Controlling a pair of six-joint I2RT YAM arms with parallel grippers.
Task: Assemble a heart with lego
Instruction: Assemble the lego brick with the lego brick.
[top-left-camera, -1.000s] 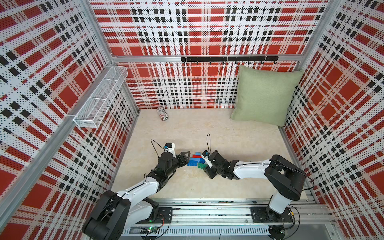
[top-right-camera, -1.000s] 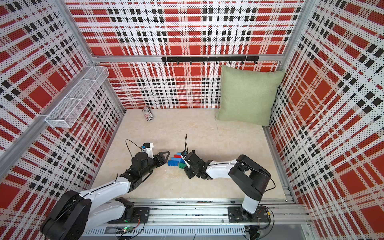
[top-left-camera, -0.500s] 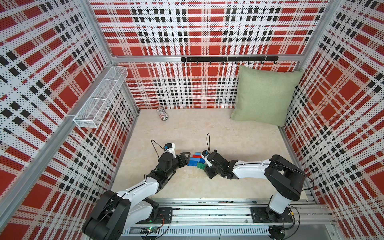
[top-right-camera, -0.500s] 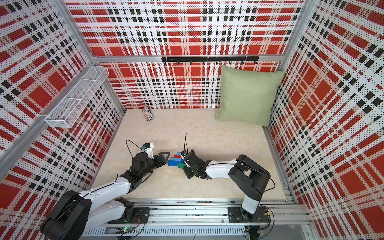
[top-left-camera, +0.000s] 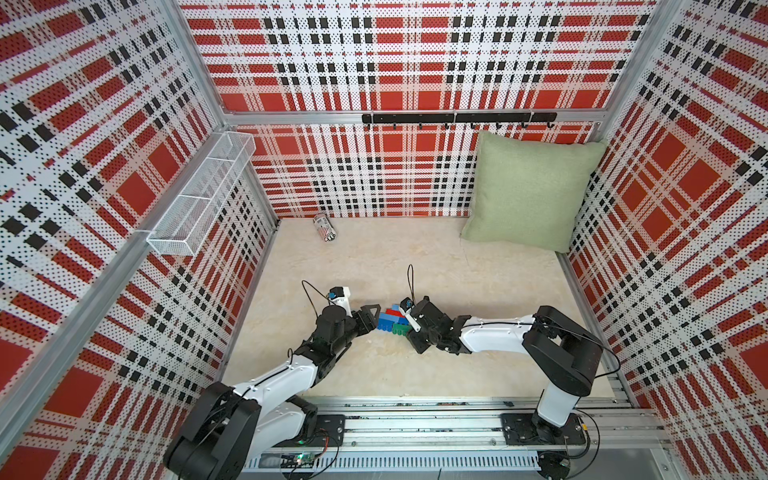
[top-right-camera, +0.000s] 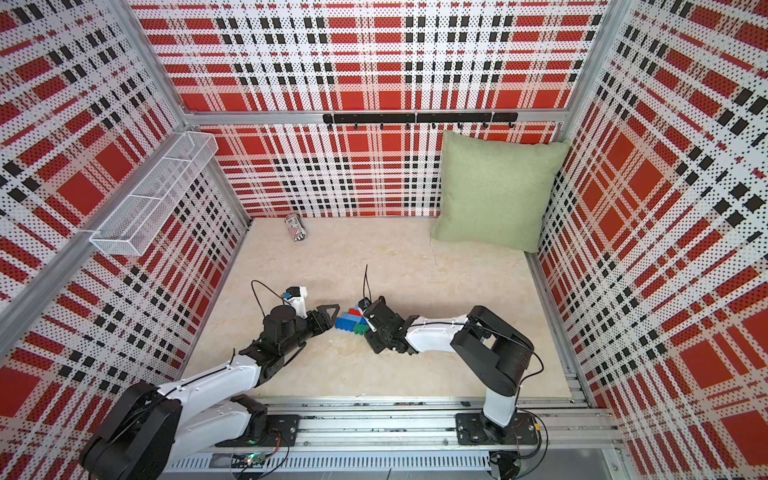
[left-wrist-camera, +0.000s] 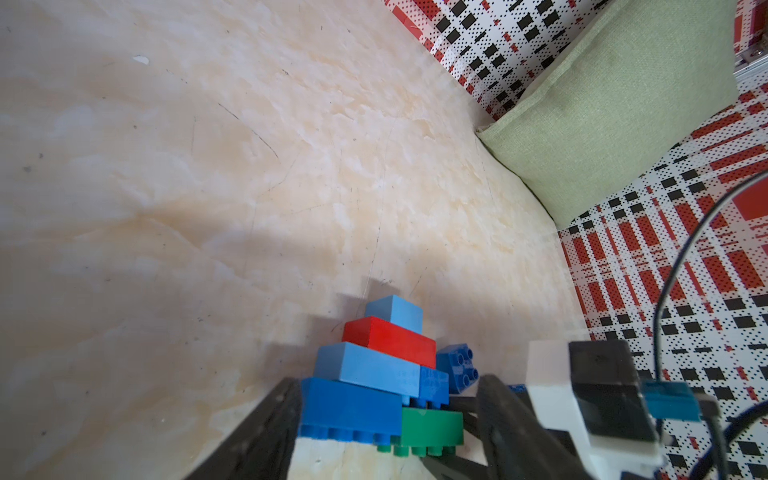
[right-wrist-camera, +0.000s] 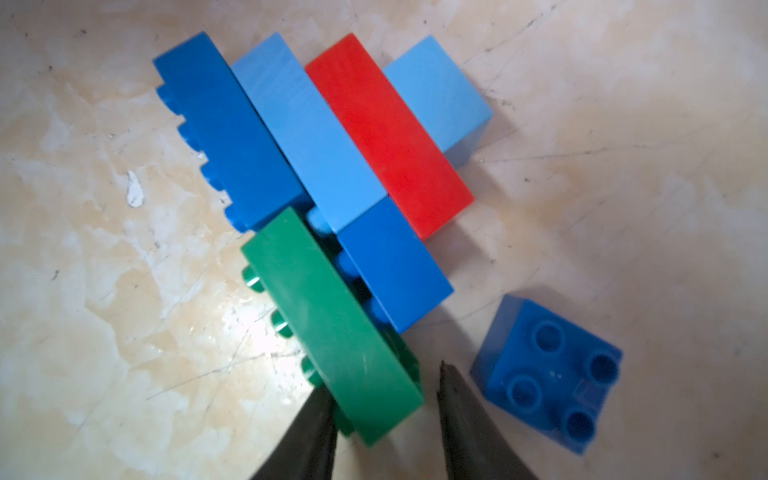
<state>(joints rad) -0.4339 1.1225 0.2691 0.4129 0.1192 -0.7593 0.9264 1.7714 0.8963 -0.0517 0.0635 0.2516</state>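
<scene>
Both arms reach low over the table (top-left-camera: 415, 257), meeting at the heart (top-left-camera: 390, 322) lying near its middle. The left gripper (left-wrist-camera: 388, 380) stands wide, bracketing the heart's blue end. The right gripper (right-wrist-camera: 381, 377), slightly parted, straddles its green brick (right-wrist-camera: 332, 332).

We see the right hand (right-wrist-camera: 384, 380) cut off at the edge of its wrist view, where the green brick (right-wrist-camera: 332, 332) blurs; we cannot tell whether it is touched. In both top views that hand hides part of the heart (top-left-camera: 388, 321).
</scene>
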